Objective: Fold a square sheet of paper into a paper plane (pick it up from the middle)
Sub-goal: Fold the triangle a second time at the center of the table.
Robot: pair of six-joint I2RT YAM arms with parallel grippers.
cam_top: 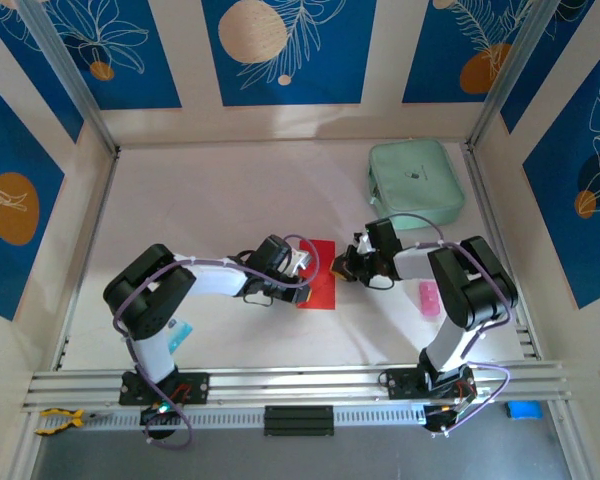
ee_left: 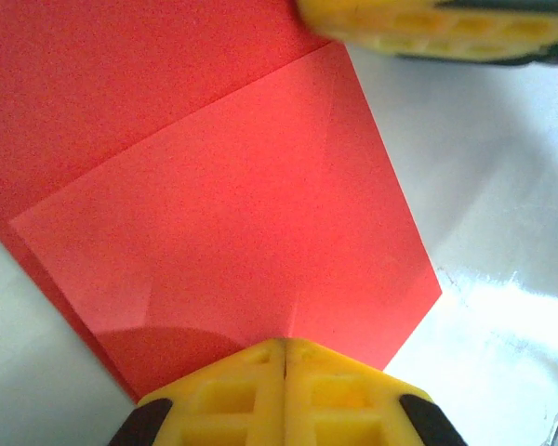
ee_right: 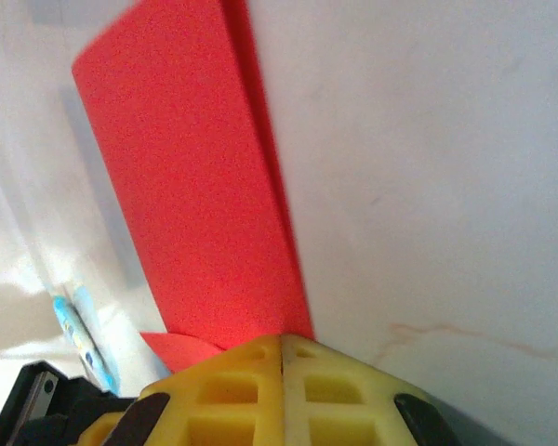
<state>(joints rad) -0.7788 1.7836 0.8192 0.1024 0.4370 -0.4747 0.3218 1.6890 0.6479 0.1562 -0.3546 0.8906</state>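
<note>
Both sets closed tight: the left fingers (ee_left: 277, 358) have their tips down on the square sheet of paper (cam_top: 320, 277), by a folded-over corner. The right fingers (ee_right: 275, 351) touch its opposite edge. The red sheet lies on the bench (cam_top: 210, 200) between them. The mint-green pouch (cam_top: 416, 180) sits far right, well apart, contents unseen.

bright red square sheet of paper (cam_top: 322, 285), creased narrower with one diagonal flap, flat on the table (cam_top: 220, 200)
</note>
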